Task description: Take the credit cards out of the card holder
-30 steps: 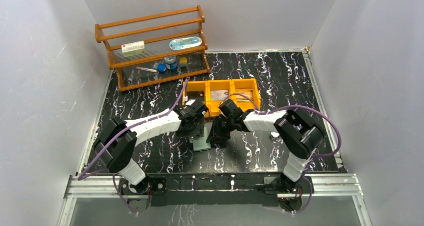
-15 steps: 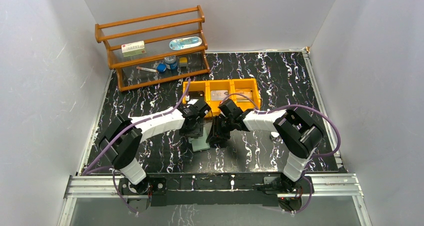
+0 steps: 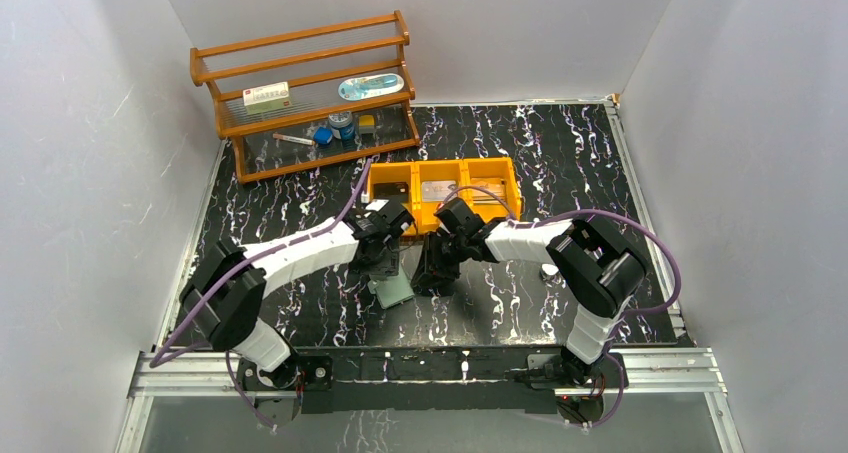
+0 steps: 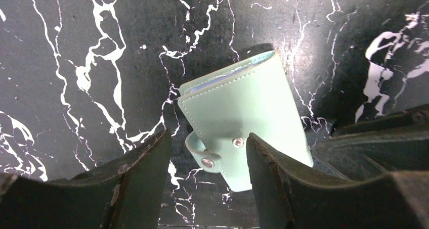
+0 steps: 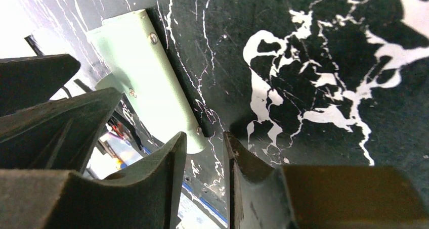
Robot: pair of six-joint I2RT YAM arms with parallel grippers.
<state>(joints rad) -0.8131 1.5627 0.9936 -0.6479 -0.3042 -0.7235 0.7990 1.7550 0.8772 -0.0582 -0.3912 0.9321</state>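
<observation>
Black white-veined table (image 3: pixel 560 173) carries the card holder (image 4: pixel 243 107), flat and skewed directly beneath the left gripper (image 4: pixel 207 139), whose jaws stand spread astride its snap tab. A silvery credit card (image 4: pixel 222 81) edge shows at its far mouth. Right gripper (image 5: pixel 203 137) hovers just beside it, jaws narrowly parted, pinching nothing.

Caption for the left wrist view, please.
Left gripper open above the teal card holder lying flat on the black marbled table.

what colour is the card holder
The card holder is pale mint green with stitched edges; the left wrist view shows it best.
</observation>
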